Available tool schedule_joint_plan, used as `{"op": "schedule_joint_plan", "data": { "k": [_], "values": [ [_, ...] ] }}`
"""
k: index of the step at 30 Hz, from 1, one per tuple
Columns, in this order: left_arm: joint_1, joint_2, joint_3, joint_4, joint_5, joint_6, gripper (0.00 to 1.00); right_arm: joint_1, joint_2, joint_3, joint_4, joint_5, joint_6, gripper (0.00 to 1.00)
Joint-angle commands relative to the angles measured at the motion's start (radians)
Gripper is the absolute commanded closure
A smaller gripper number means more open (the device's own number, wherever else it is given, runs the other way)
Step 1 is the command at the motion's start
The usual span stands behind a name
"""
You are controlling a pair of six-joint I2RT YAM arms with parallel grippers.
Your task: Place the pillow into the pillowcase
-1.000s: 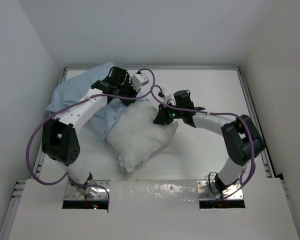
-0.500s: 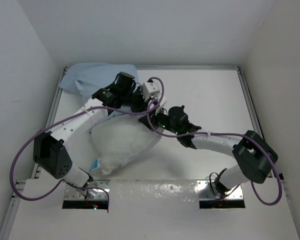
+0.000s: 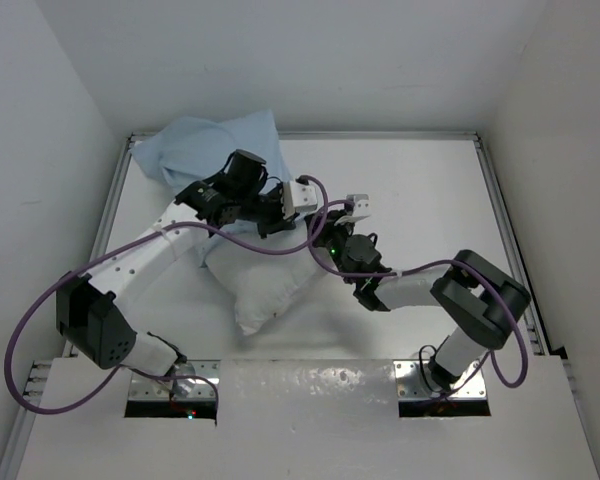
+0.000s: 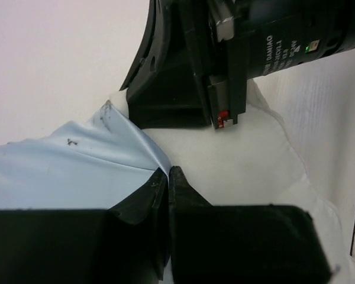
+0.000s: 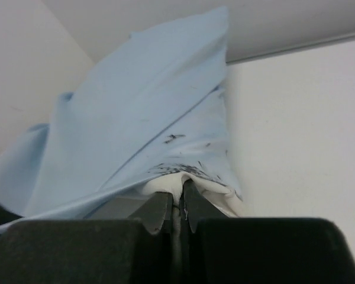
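Fingers (image 4: 192, 204) of the left gripper (image 4: 168, 173) pinched shut on the pillowcase (image 4: 59, 168) hem; right gripper (image 5: 181, 188) clamped on a pillow (image 3: 265, 285) corner beneath that hem; pillow lying on the table (image 3: 430, 180), pillowcase bunched beyond it.

Light blue pillowcase (image 3: 205, 142) with tiny dark specks, white pillow (image 3: 265, 285), black-and-white arms (image 3: 140, 262), white table (image 3: 420, 190)

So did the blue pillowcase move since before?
Yes. The pillowcase has shifted toward the far edge of the table and is bunched near the back left corner. Earlier it spread lower down along the left rail.
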Motion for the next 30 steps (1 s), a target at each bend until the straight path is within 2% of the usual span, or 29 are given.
{"op": "schedule_joint_plan", "data": {
  "k": [1,2,3,4,5,6,7,8,9,11,12,14,15,18,19,21,24,27,29,30],
  "values": [
    [-0.034,-0.057,-0.009,-0.077,0.064,-0.017,0.96,-0.027,0.055,0.073,0.115,0.198,0.053,1.0],
    [-0.034,-0.063,-0.028,-0.062,0.015,-0.025,0.91,-0.024,0.056,0.074,0.089,0.182,0.054,0.96],
    [-0.028,-0.071,-0.048,-0.033,-0.025,-0.031,0.75,-0.024,0.049,0.062,0.041,0.137,0.059,0.84],
    [-0.004,-0.089,-0.083,-0.028,-0.088,-0.032,0.64,-0.024,0.041,0.052,0.027,0.106,0.045,0.45],
    [0.01,-0.103,-0.098,-0.026,-0.12,-0.041,0.51,-0.024,0.024,0.036,0.009,0.082,0.025,0.32],
    [0.027,-0.116,-0.114,-0.019,-0.15,-0.054,0.34,-0.024,0.0,0.018,-0.026,0.056,-0.002,0.25],
    [0.068,-0.151,-0.143,-0.015,-0.192,-0.077,0.24,-0.024,-0.07,-0.005,-0.139,0.062,-0.018,0.15],
    [0.087,-0.166,-0.151,-0.021,-0.214,-0.084,0.17,-0.024,-0.112,-0.005,-0.218,0.075,-0.048,0.12],
    [0.104,-0.195,-0.154,-0.037,-0.236,-0.097,0.15,-0.024,-0.153,0.007,-0.388,0.097,-0.076,0.11],
    [0.138,-0.221,-0.148,-0.054,-0.323,-0.14,0.14,-0.025,-0.259,0.033,-0.549,0.106,-0.146,0.04],
    [0.145,-0.247,-0.142,-0.072,-0.351,-0.15,0.14,-0.024,-0.29,0.068,-0.708,0.108,-0.163,0.03],
    [0.162,-0.272,-0.117,-0.1,-0.435,-0.187,0.13,-0.024,-0.373,0.093,-0.833,0.021,-0.241,0.02],
    [0.172,-0.296,-0.114,-0.106,-0.495,-0.212,0.11,-0.024,-0.396,0.105,-0.928,-0.122,-0.281,0.01],
    [0.182,-0.339,-0.16,-0.106,-0.614,-0.233,0.14,-0.01,-0.453,0.111,-1.069,-0.338,-0.447,0.01],
    [0.184,-0.347,-0.187,-0.101,-0.633,-0.232,0.16,0.001,-0.456,0.113,-1.095,-0.428,-0.542,0.01],
    [0.187,-0.366,-0.284,-0.066,-0.653,-0.233,0.18,0.077,-0.442,0.134,-1.157,-0.435,-0.651,0.01],
    [0.19,-0.373,-0.391,0.033,-0.688,-0.246,0.18,0.206,-0.38,0.173,-1.169,-0.362,-0.913,0.01],
    [0.202,-0.37,-0.456,0.15,-0.757,-0.25,0.2,0.326,-0.301,0.188,-1.124,-0.279,-1.065,0.01],
    [0.218,-0.36,-0.482,0.218,-0.794,-0.25,0.26,0.41,-0.252,0.183,-1.068,-0.187,-1.197,0.01],
    [0.222,-0.357,-0.488,0.235,-0.809,-0.25,0.34,0.433,-0.237,0.177,-1.044,-0.163,-1.26,0.01]
  ]
}}
